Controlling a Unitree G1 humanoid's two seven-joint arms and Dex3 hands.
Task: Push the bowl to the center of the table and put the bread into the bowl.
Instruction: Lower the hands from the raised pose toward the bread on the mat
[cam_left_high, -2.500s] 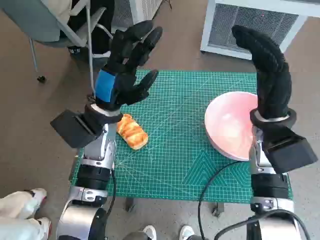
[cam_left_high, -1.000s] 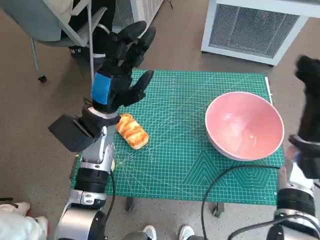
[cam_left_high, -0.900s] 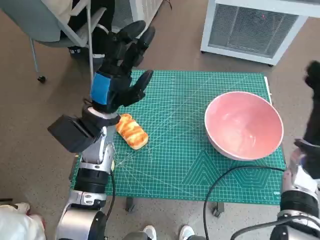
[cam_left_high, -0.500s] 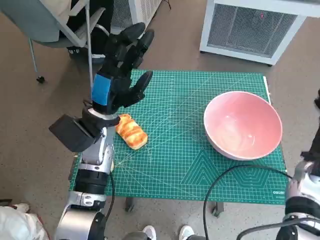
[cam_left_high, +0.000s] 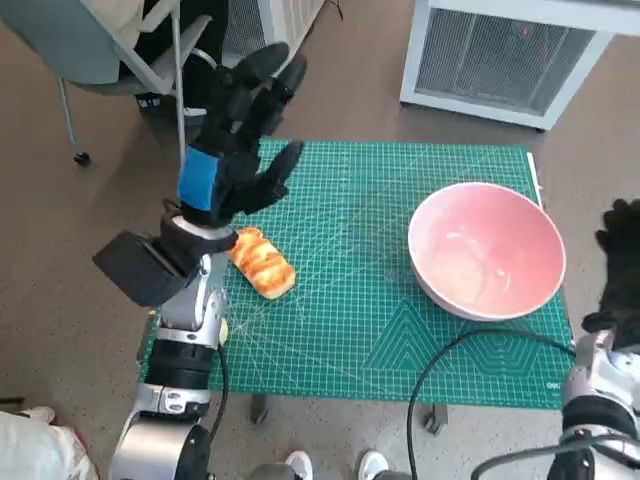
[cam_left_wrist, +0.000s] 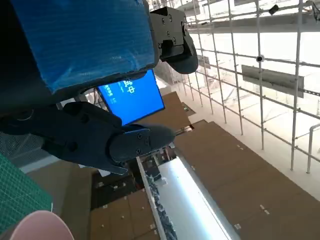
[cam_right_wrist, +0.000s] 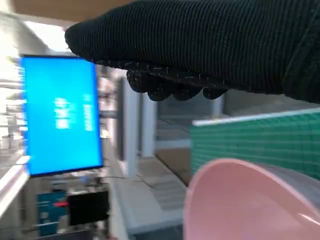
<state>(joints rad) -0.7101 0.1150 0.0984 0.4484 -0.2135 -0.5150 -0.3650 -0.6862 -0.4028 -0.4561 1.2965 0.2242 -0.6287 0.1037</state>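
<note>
from my head view, my left hand (cam_left_high: 232, 150) is raised above the left part of the green cutting mat (cam_left_high: 350, 330), blue tape on its back, black fingers spread apart and holding nothing. the bread (cam_left_high: 263, 263), a golden striped loaf, lies on the mat just below and beside that hand's wrist, near the mat's left edge. the pink bowl (cam_left_high: 487, 262) sits upright on the right side of the mat, close to the right edge and well apart from the bread. my right hand (cam_left_high: 622, 262) in its black glove shows only partly at the picture's right border, just beside the bowl's rim; whether it touches the rim i cannot tell. a black cable (cam_left_high: 440, 370) loops over the near edge of the mat. a grey chair (cam_left_high: 110, 50) stands off the far left corner and a white grille unit (cam_left_high: 520, 50) beyond the far right.

in my left wrist view, the blue-taped back (cam_left_wrist: 80, 40) fills much of the frame, the black fingers (cam_left_wrist: 100, 140) stretched out with nothing between them. a sliver of mat (cam_left_wrist: 20, 190) and a bit of pink bowl rim (cam_left_wrist: 42, 227) show in 1 corner, and a blue screen (cam_left_wrist: 132, 97) glows behind.

in my right wrist view, the glove (cam_right_wrist: 210, 45) is a dark band, its fingers curled slightly with nothing held. the bowl (cam_right_wrist: 250, 200) sits close beneath it, with mat (cam_right_wrist: 255, 137) behind and a blue screen (cam_right_wrist: 62, 115) beyond.
</note>
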